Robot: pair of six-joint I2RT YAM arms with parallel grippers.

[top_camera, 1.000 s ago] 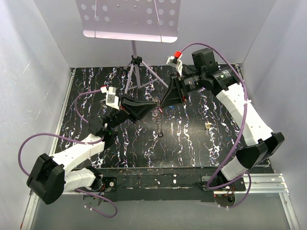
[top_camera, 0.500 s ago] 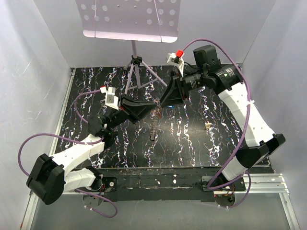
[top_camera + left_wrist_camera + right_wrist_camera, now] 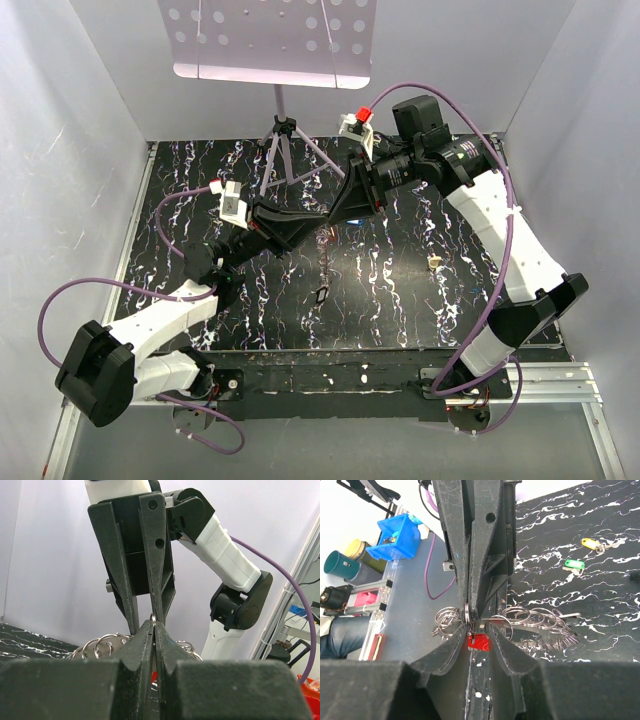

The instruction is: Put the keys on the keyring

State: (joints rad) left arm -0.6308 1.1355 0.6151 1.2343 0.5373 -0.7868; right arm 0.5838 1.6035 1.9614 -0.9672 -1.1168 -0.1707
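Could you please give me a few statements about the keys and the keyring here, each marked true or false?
1. The left gripper is shut on the keyring. True.
2. The keyring lies flat on the table. False: it is held up above the table.
3. The yellow key lies loose on the table. True.
4. The green key hangs on the keyring. False: it lies on the table, near the yellow key.

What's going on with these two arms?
Both arms meet in mid-air above the table. The left gripper is shut on the keyring. The right gripper faces it tip to tip, jaws slightly apart, with a red key at them; its grip is unclear. A yellow key and a green key lie on the table.
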